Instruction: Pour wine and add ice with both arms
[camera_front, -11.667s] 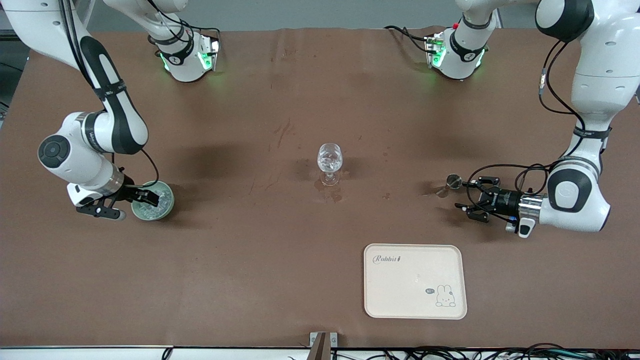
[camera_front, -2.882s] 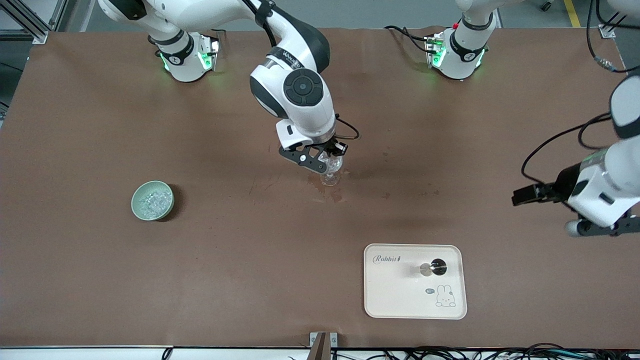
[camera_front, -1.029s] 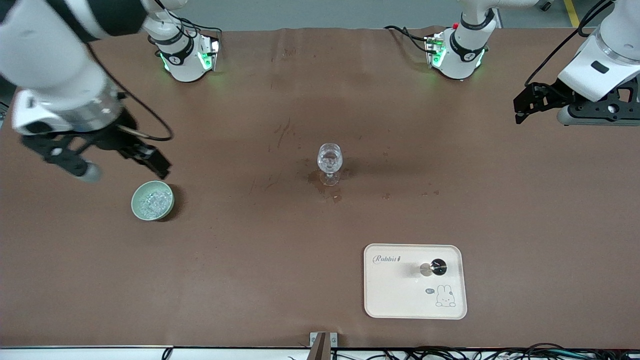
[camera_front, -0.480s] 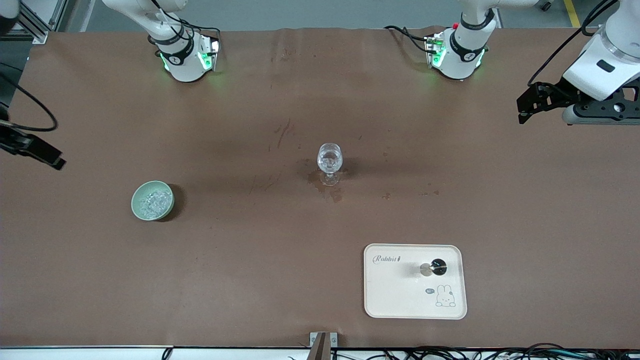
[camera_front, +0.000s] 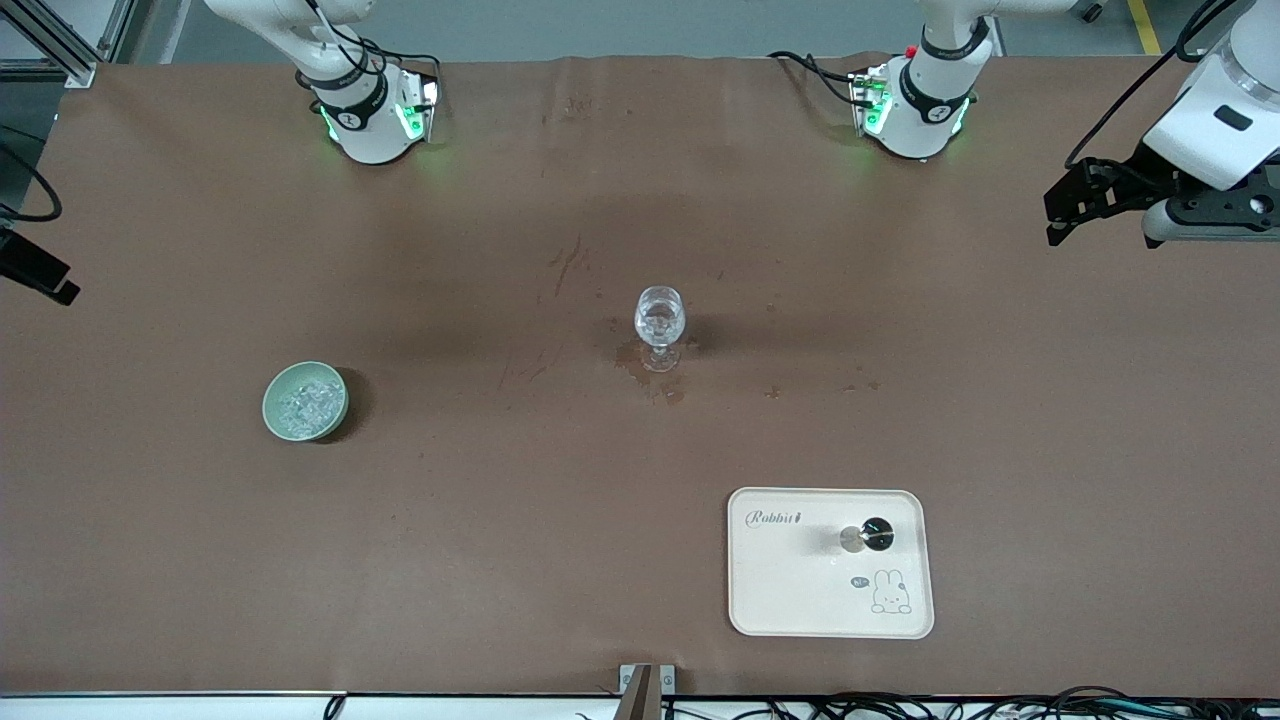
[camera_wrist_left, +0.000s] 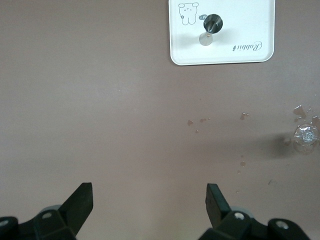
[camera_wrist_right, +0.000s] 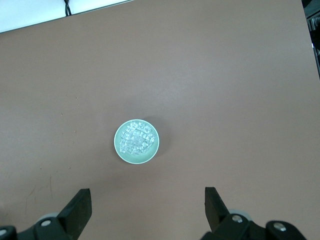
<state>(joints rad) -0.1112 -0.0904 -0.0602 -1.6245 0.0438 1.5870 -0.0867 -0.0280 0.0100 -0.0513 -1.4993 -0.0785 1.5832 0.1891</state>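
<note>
Ice (camera_front: 304, 404), a heap of small clear whitish chunks, fills a pale green round bowl (camera_front: 272, 415) standing toward the right arm's end of the brown paper-covered table (camera_front: 500, 520); more ice seems to sit in the clear stemmed glass (camera_front: 659, 326) at the table's middle, though its contents are hard to make out. The right gripper (camera_wrist_right: 146, 204) hangs high above the bowl with its black fingers spread wide and nothing between them; in the front view only a black corner of it shows, cut off at the edge. The left gripper (camera_wrist_left: 149, 198) hangs over bare table at the left arm's end, fingers likewise spread and empty. Well apart from it, nearer the front camera, a cream rectangular tray (camera_front: 780, 590) with a rabbit drawing carries a small metal measuring cup (camera_front: 866, 536). Dark stains mark the paper around the glass's foot. Grey floor shows past the table's edge by the arm bases.
</note>
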